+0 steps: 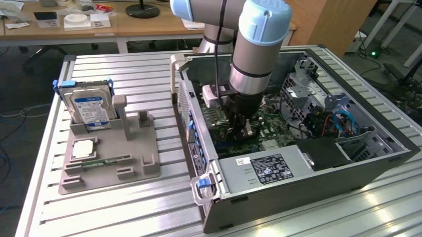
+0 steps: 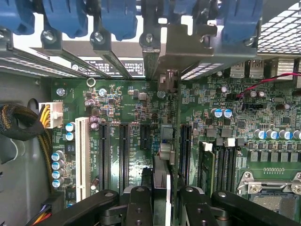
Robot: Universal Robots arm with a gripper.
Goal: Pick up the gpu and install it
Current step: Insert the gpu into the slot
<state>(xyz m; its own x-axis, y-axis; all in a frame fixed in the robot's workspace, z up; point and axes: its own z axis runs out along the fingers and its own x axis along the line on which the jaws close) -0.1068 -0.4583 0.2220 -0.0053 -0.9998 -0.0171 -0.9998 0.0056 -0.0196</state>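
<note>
gpu (image 2: 161, 176) is inside the computer case (image 1: 369, 163), standing on edge on the green motherboard (image 2: 127, 108). The wrist view sees it edge-on as a thin dark strip with one pale edge. It runs straight out from between the fingers (image 2: 139, 202) toward the rear wall of the case. Its silvery end bracket (image 2: 171, 52) sits at the rear slot openings, among the blue clips (image 2: 113, 19).

The card is centred in the gripper (image 2: 162, 190), with one black finger on each face. The fingers are clamped on the card near its inner end, partly closed to its thickness. Can't tell whether the connector edge is fully down in a slot.

The card's line falls between a short black slot (image 2: 144, 136) and a long black slot (image 2: 186, 150). Two more long black slots (image 2: 103, 155) and a white slot (image 2: 81, 155) lie further off, on the short slot's side. On the other side are the memory slots (image 2: 221, 165), then the processor socket (image 2: 273, 193).

In the exterior view the arm reaches straight down into the open case, and the gripper (image 1: 238, 129) is low over the board, just beyond the power supply (image 1: 264, 170).

Outside the case, toward the exterior view's left, a grey holder tray (image 1: 112, 168) sits on the slatted table (image 1: 132, 207). A hard drive (image 1: 91, 111) stands upright in the tray.
</note>
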